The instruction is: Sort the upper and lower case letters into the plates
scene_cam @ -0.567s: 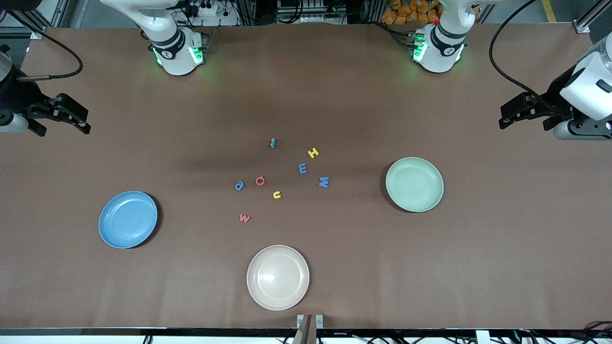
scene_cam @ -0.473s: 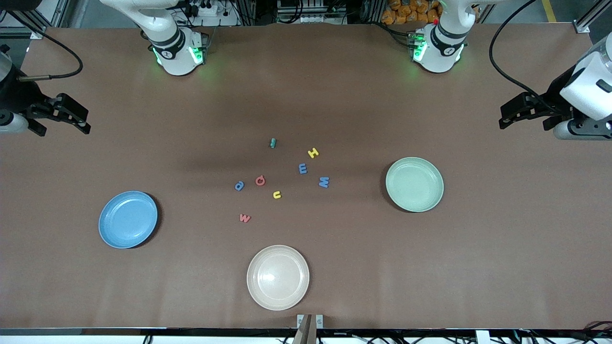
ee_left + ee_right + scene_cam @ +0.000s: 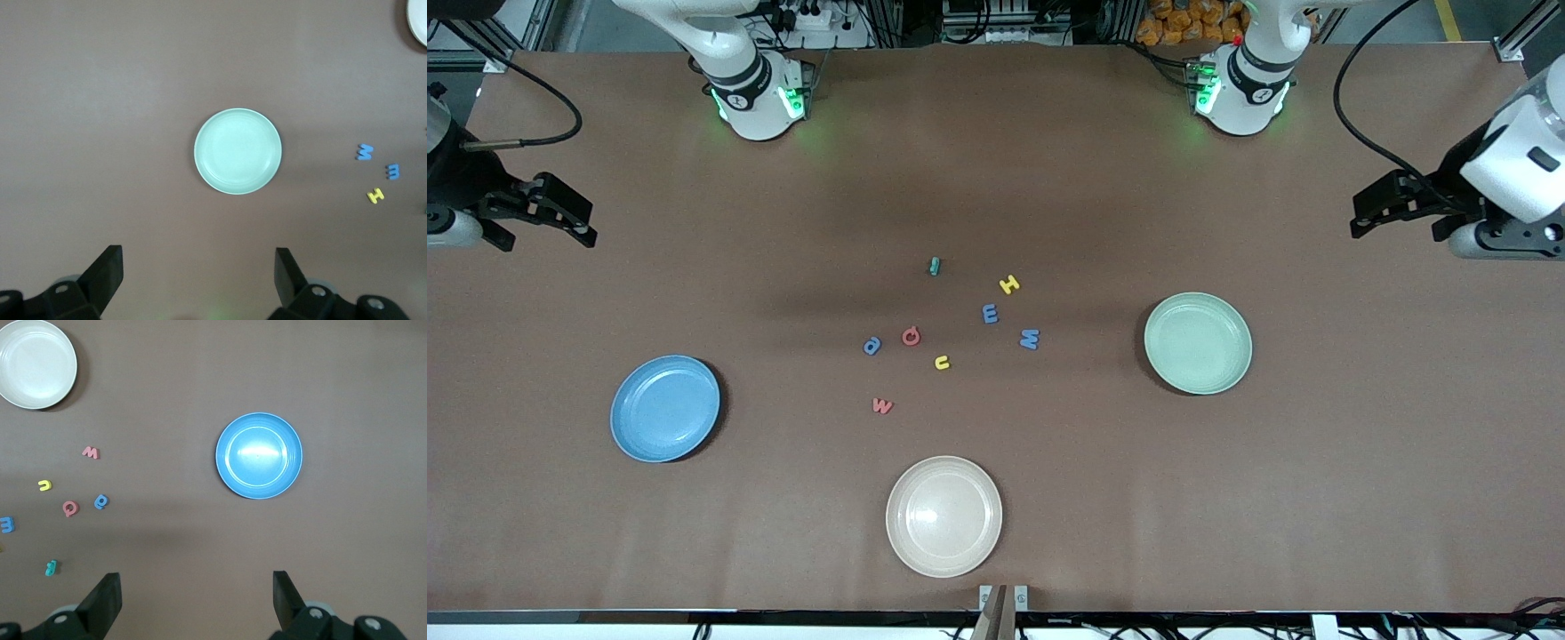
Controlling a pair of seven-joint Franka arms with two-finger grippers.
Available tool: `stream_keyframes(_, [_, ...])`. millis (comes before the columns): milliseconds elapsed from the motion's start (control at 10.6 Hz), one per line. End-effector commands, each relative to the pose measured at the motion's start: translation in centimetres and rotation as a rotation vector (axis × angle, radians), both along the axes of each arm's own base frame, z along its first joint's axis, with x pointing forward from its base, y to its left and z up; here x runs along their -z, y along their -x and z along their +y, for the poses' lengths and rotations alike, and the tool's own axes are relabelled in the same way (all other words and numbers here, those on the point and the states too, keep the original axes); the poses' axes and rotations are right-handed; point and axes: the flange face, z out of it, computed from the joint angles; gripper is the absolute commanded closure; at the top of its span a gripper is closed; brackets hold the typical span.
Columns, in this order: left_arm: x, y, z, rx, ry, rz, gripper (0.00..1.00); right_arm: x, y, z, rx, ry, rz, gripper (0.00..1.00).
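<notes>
1. Letters scattered loose mid-desk, between the blue plate and green plate.
2. Cream plate by the desk's front-camera edge.
3. Left gripper over its desk end, fingers wide apart, empty.
4. Right gripper likewise, waiting.

The letters lie scattered on the table between the plates.

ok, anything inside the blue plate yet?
Nothing. The blue plate is bare inside, its whole bowl in view in the front and right wrist views. No letter lies in it.
</notes>
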Motion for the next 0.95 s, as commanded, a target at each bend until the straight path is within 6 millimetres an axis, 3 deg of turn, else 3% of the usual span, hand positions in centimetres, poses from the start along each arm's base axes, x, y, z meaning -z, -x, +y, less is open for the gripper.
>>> stream_keyframes(0, [1.1,0.7,-4.4,0.081,0.012,0.031,0.0,0.2,-0.3,-0.2,0.004,-0.008,0.006,0.0])
stream_keyframes(189, [3.3,1.1,-10.2,0.184,0.021,0.066,0.0,0.2,-0.3,-0.2,0.004,-0.008,0.005,0.0])
stream_keyframes(378, [9.5,0.1,-17.8,0.285,0.033,0.09,0.0,0.7,-0.6,0.1,0.001,-0.009,0.013,0.0])
stream_keyframes(567, [16.8,-1.1,-23.0,0.131,0.029,0.133,0.0,0.9,-0.7,0.2,0.0,-0.009,0.014,0.0])
stream_keyframes(851, [24.4,1.2,-32.9,0.028,0.025,0.09,0.0,2.5,-1.5,0.6,-0.004,-0.029,0.044,0.0])
